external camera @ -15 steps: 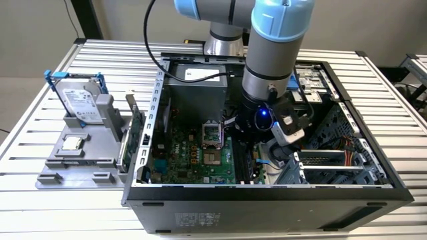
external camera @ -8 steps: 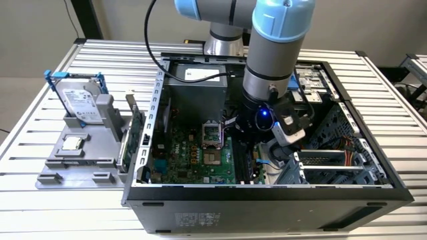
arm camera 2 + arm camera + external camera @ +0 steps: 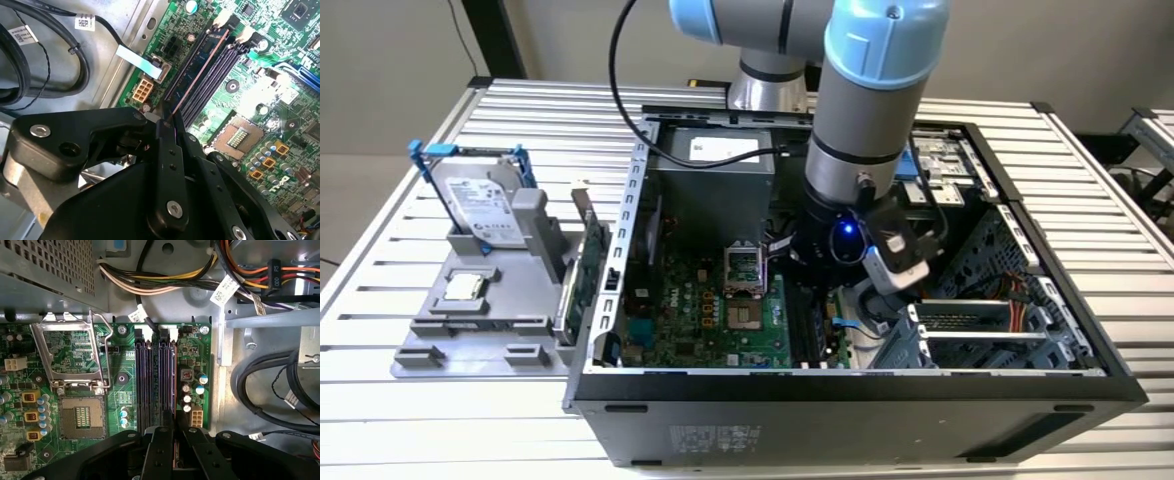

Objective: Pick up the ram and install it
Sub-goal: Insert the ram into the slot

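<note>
Black gripper [image 3: 167,117] is pinching the ram [image 3: 197,67] edgewise, its long axis running along the outermost slot [image 3: 170,377], farthest from the socket [image 3: 82,417].

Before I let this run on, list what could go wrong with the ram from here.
1. The ram sits edge-on over the black slots in the gripper; if it is not square with one slot, pressing may bend it.
2. The white latches look close to its far end; one not fully open could block seating.
3. The black cables lie beside the arm's path and might snag.
</note>
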`<state>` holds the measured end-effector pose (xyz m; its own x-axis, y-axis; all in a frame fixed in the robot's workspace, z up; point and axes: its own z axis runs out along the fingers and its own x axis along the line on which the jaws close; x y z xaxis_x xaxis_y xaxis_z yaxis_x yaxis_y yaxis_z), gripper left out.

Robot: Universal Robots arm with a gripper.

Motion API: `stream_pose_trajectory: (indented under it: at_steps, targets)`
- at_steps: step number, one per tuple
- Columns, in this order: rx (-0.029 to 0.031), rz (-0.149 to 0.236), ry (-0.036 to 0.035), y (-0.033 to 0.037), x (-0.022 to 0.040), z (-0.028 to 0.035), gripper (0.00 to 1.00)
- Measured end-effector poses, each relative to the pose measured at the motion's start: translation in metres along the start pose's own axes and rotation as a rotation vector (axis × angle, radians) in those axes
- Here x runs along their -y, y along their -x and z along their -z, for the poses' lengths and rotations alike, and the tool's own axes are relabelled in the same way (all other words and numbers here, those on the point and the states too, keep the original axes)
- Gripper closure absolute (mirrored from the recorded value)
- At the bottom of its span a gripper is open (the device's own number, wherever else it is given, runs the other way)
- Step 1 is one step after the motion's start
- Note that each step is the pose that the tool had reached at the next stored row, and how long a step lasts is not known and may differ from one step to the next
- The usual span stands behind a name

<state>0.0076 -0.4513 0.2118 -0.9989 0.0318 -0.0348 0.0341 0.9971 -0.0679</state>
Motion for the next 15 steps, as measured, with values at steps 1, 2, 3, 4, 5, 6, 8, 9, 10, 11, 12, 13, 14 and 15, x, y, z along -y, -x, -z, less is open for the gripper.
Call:
stream_pose_trajectory:
  at_steps: [1,2,3,4,5,6,8,9,10,11,12,13,14,15]
  targets:
    - [-0.0006,0.0,-0.0001,0.0,0.0,-0.0005,1.0]
    - [-0.0011,0.0,-0.0003,0.0,0.0,-0.0008,1.0]
    - [-0.0011,0.0,-0.0001,-0.0001,-0.0001,-0.0013,1.0]
    - [-0.0011,0.0,0.0,-0.0001,-0.0001,-0.0018,1.0]
    - [-0.0014,0.0,-0.0002,-0.0001,-0.0001,-0.0021,1.0]
    - [-0.0022,0.0,-0.0002,-0.0001,-0.0001,-0.0024,1.0]
    - [-0.0027,0.0,-0.0004,-0.0001,-0.0002,-0.0031,1.0]
    - [-0.0028,0.0,-0.0005,-0.0001,-0.0002,-0.0033,1.0]
    - [-0.0029,0.0,-0.0007,-0.0001,-0.0001,-0.0034,1.0]
    - [-0.0028,0.0,-0.0006,-0.0002,-0.0001,-0.0036,1.0]
    - [-0.0028,0.0,-0.0005,-0.0002,-0.0001,-0.0038,1.0]
    - [-0.0028,0.0,-0.0006,-0.0002,-0.0002,-0.0038,1.0]
    - [-0.003,0.0,-0.0003,-0.0002,-0.0003,-0.004,1.0]
    - [-0.0026,0.0,0.0011,-0.0002,-0.0004,-0.0047,0.0]
